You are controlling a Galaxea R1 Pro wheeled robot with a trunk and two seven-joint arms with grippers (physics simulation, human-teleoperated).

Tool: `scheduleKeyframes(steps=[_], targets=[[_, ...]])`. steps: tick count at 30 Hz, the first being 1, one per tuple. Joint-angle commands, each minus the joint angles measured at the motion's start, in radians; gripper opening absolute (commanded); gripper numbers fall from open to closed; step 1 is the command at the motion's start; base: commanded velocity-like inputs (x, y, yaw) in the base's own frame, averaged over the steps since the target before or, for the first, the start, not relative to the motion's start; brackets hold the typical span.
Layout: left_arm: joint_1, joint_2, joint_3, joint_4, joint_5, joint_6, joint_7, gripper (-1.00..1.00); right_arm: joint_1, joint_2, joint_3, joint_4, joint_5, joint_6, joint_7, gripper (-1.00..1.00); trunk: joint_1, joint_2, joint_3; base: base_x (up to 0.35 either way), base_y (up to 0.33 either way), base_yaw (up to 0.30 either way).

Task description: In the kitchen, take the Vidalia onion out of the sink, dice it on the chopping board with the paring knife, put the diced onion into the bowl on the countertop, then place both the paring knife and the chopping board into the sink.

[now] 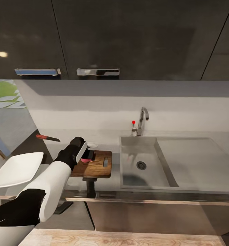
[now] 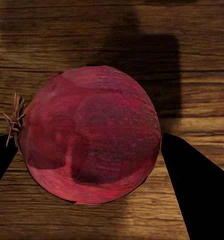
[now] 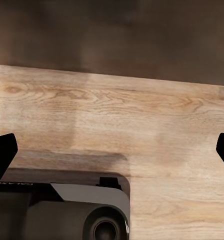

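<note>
onion handling: onion judged light, firm and round; the smooth skin looked slippery, so it would roll or squirt out if pinched off-centre. Best hold: across the widest part, root tuft kept off the fingers.
onion look: deep pink-red, glossy, with a dry brown root tuft on one side and darker blotches.
onion place: between the fingers of the left claw, over the board; a shadow lay on the wood beyond it. Resting or just above: could not tell.
left claw: fingers flanked the onion on both sides, apparently clamped on it.
right claw: fingers spread wide, nothing between them, pointed at the wood floor.
knife: knife lay on the table, beyond the left claw and further left.
bowl: bowl sat near the left claw, to its left.
sink: sink was just right of the board.
</note>
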Motion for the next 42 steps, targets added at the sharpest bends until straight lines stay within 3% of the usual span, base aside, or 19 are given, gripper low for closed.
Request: scheduleKeyframes(steps=[1,10,11,33,37,42], targets=[[0.000,0.000,-0.003,0.000,-0.001,0.004,0.005,-1.00,-0.001,0.001,-0.008,0.001,0.011,-0.003,-0.003,1.00,0.001,-0.002,-0.002,0.000,0.000,0.000],[-0.001,0.000,-0.003,-0.003,-0.001,0.004,0.005,-1.00,-0.001,0.001,-0.008,0.001,0.011,-0.003,-0.003,1.00,0.001,-0.002,-0.002,0.000,0.000,0.000],[-0.001,0.000,-0.003,-0.004,-0.001,0.004,0.005,1.00,-0.001,0.001,-0.008,0.001,0.011,-0.003,-0.003,1.00,0.001,-0.002,-0.002,0.000,0.000,0.000],[0.000,0.001,-0.002,-0.021,-0.003,0.006,0.005,1.00,-0.001,0.001,-0.008,0.001,0.011,-0.003,-0.003,1.00,0.001,-0.002,-0.002,0.000,0.000,0.000],[-0.001,0.003,0.000,-0.085,-0.003,0.011,0.006,1.00,-0.001,0.001,-0.008,0.001,0.011,-0.003,-0.003,1.00,0.001,-0.002,-0.002,0.000,0.000,0.000],[-0.001,0.017,-0.001,-0.230,-0.001,0.015,0.006,1.00,-0.001,0.000,-0.008,0.001,0.011,-0.003,-0.003,1.00,0.001,-0.002,-0.002,0.000,0.000,0.000]])
